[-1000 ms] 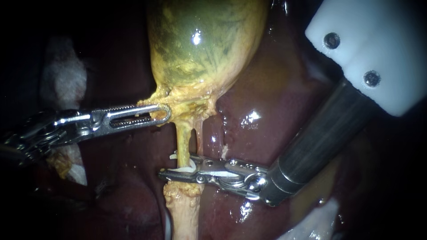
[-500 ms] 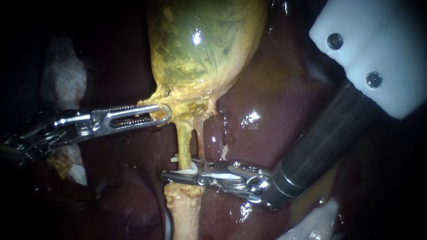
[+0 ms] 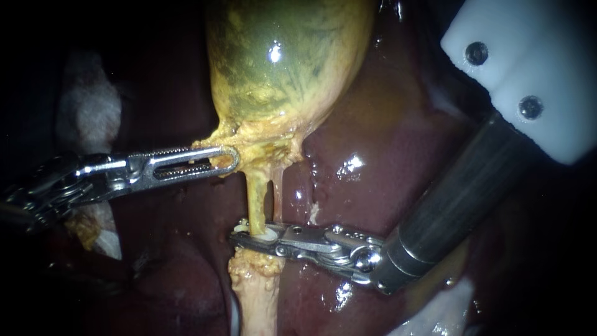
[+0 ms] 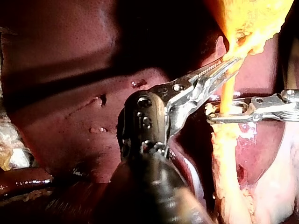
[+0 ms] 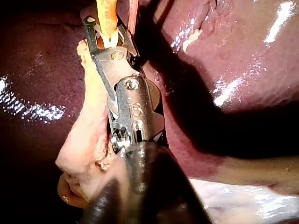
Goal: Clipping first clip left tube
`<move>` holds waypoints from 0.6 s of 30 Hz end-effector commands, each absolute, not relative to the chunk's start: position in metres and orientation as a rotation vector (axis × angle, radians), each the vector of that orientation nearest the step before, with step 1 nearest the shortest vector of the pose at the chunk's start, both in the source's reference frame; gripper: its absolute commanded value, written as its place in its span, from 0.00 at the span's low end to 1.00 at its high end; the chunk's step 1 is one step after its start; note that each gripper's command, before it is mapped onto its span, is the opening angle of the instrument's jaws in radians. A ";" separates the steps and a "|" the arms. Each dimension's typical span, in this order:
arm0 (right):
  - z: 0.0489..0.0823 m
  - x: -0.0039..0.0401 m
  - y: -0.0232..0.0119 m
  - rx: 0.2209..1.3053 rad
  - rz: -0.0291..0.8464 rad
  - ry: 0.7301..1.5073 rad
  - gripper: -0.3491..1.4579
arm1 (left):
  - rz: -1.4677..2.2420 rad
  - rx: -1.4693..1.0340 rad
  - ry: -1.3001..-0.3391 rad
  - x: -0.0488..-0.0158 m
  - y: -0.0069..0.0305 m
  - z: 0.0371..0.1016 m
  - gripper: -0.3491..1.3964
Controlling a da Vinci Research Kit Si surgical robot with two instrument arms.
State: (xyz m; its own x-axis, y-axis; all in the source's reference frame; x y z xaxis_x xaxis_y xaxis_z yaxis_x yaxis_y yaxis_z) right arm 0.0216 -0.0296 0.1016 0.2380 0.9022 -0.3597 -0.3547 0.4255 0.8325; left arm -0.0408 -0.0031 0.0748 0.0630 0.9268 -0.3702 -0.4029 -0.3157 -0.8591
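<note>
Left tube (image 3: 255, 196) hangs from the gallbladder (image 3: 286, 62) over wet, dark red liver (image 3: 373, 143); the surroundings beyond are dark. Right instrument (image 3: 249, 239): jaws squeezed onto a white clip (image 3: 264, 236) encircling the left tube, just above a fatty lump. Left instrument (image 3: 225, 159): jaws pinching fatty tissue at the gallbladder's neck.

Close endoscope and wrist views, common left tube (image 3: 256, 193)

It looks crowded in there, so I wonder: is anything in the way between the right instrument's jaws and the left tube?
Nothing visible. The right instrument has its jaws on either side of the left tube, with the white clip around it. The thinner tube runs close beside.
</note>
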 end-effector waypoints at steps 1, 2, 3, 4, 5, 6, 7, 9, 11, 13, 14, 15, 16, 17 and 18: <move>0.1016 0.0217 -0.0296 0.692 0.963 0.966 0.22 | 1.516 -1.211 -0.619 -0.0408 -0.0031 0.0748 0.00; 0.1016 0.0217 -0.0297 0.692 0.963 0.966 0.21 | 1.516 -1.211 -0.619 -0.0408 -0.0031 0.0748 0.00; 0.1016 0.0218 -0.0297 0.695 0.969 0.964 0.21 | 1.516 -1.211 -0.619 -0.0408 -0.0031 0.0748 0.00; 0.1016 0.0218 -0.0297 0.695 0.968 0.964 0.21 | 1.516 -1.211 -0.619 -0.0408 -0.0031 0.0748 0.00; 0.1015 0.0218 -0.0297 0.695 0.968 0.964 0.21 | 1.516 -1.211 -0.619 -0.0408 -0.0031 0.0748 0.00; 0.1015 0.0218 -0.0297 0.695 0.968 0.964 0.20 | 1.516 -1.211 -0.619 -0.0408 -0.0031 0.0748 0.00; 0.1015 0.0218 -0.0297 0.699 0.974 0.963 0.19 | 1.516 -1.211 -0.619 -0.0408 -0.0031 0.0748 0.00; 0.1015 0.0219 -0.0298 0.699 0.973 0.963 0.19 | 1.516 -1.211 -0.619 -0.0408 -0.0031 0.0748 0.00; 0.1015 0.0219 -0.0298 0.699 0.973 0.963 0.18 | 1.516 -1.211 -0.619 -0.0408 -0.0031 0.0748 0.00; 0.1015 0.0219 -0.0298 0.699 0.973 0.963 0.18 | 1.516 -1.211 -0.619 -0.0408 -0.0031 0.0748 0.00; 0.1015 0.0219 -0.0298 0.699 0.973 0.963 0.18 | 1.516 -1.211 -0.619 -0.0408 -0.0031 0.0748 0.00; 0.1015 0.0219 -0.0298 0.699 0.973 0.963 0.17 | 1.516 -1.211 -0.619 -0.0408 -0.0031 0.0748 0.00; 0.1015 0.0219 -0.0298 0.699 0.973 0.963 0.17 | 1.516 -1.211 -0.619 -0.0408 -0.0031 0.0748 0.00; 0.1015 0.0219 -0.0298 0.699 0.973 0.963 0.17 | 1.516 -1.211 -0.619 -0.0408 -0.0031 0.0748 0.00; 0.1015 0.0219 -0.0298 0.699 0.973 0.963 0.17 | 1.516 -1.211 -0.619 -0.0408 -0.0031 0.0748 0.00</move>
State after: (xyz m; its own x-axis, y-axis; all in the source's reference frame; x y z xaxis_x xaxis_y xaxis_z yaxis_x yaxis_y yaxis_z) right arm 0.0219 -0.0298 0.1015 0.2336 0.9081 -0.3476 -0.3580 0.4127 0.8376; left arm -0.0408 -0.0031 0.0748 0.0633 0.9269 -0.3700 -0.4030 -0.3155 -0.8591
